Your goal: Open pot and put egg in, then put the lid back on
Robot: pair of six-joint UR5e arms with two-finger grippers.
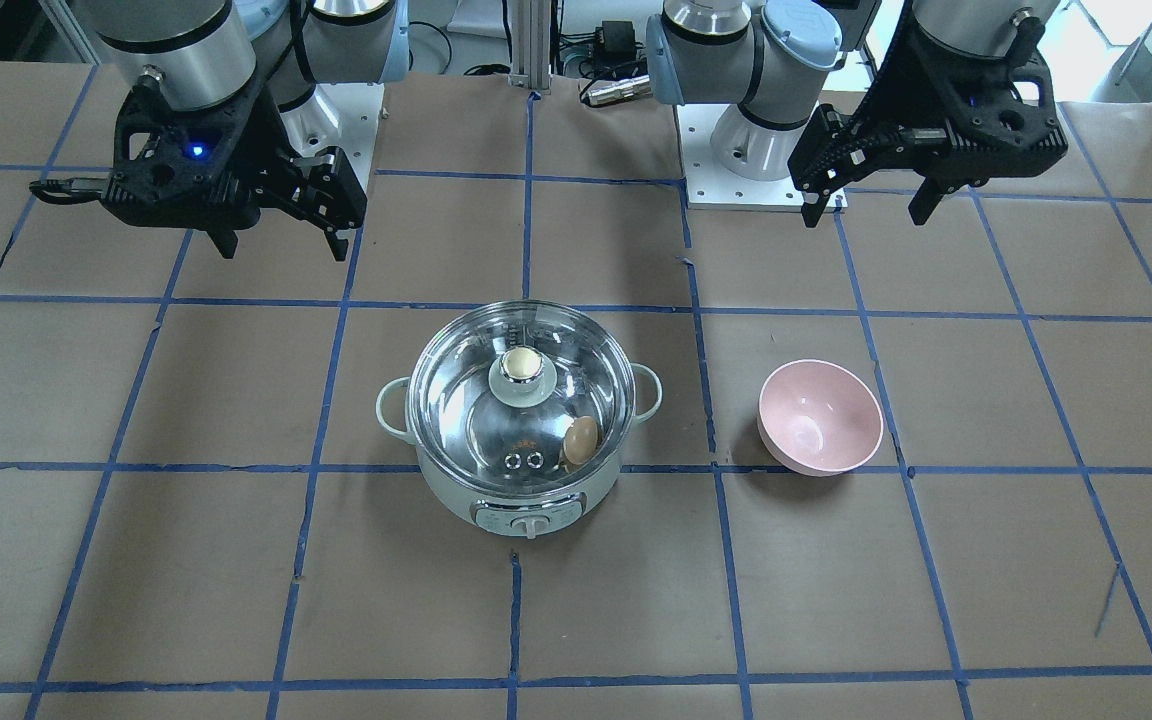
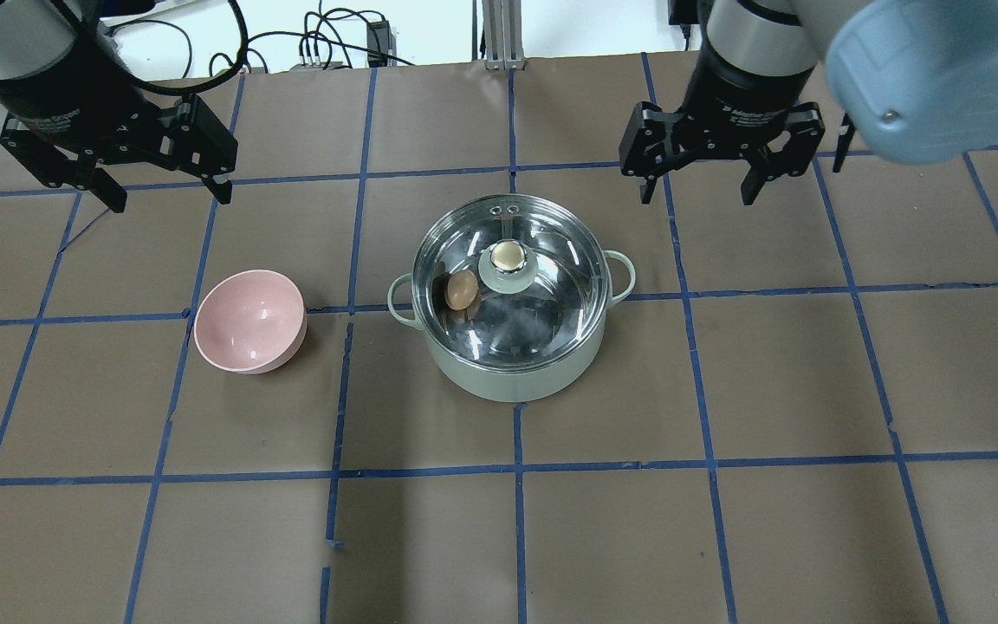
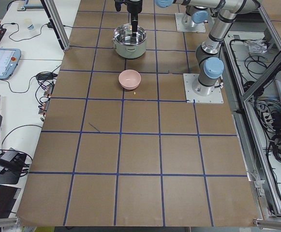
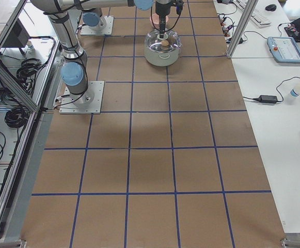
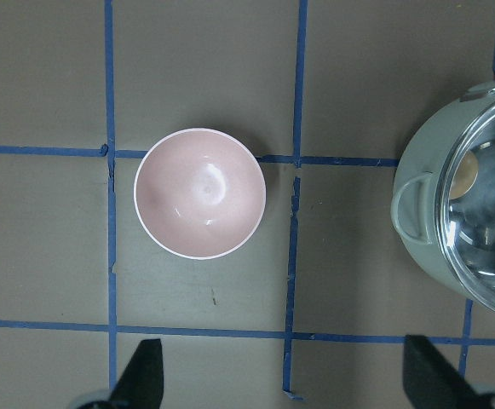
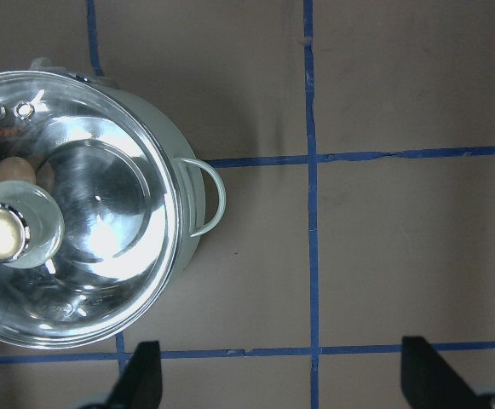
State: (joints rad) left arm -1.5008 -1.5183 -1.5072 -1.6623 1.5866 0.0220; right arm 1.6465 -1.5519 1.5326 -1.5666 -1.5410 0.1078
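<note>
From the front, the small brown-tan egg (image 1: pixel 581 438) is seen inside the mint-white electric pot (image 1: pixel 496 500) on the brown desk (image 1: pixel 186 580), under the seated clear glass lid (image 1: pixel 519 380). The left jaws and right jaws are held apart, empty. At the left wrist, the pot is cut off.

No readable text, labels too blurred

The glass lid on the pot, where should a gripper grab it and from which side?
Probably by the knob at the centre of the lid, coming straight down from above. The lid lies flat on the pot, its glass is wide and smooth, and the knob is the only raised part two fingers could close around.
</note>
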